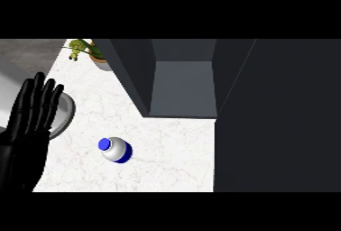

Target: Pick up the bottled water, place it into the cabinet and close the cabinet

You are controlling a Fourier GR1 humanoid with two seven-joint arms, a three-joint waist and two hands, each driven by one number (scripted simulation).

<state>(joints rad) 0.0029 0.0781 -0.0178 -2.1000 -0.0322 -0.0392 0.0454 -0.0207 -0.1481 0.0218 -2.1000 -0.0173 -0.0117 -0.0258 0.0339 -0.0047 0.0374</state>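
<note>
The bottled water (114, 150) stood on the counter (173, 153), left of centre, in front of the cabinet (183, 90) and apart from it. The cabinet door (279, 117) stood swung out along the right side. A potted plant (88, 49) sat at the back, just left of the cabinet, and the left robot hand (26, 126) rested at the left edge, left of the bottled water.

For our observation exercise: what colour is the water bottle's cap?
Blue; the cap shows best in the head view.
</note>
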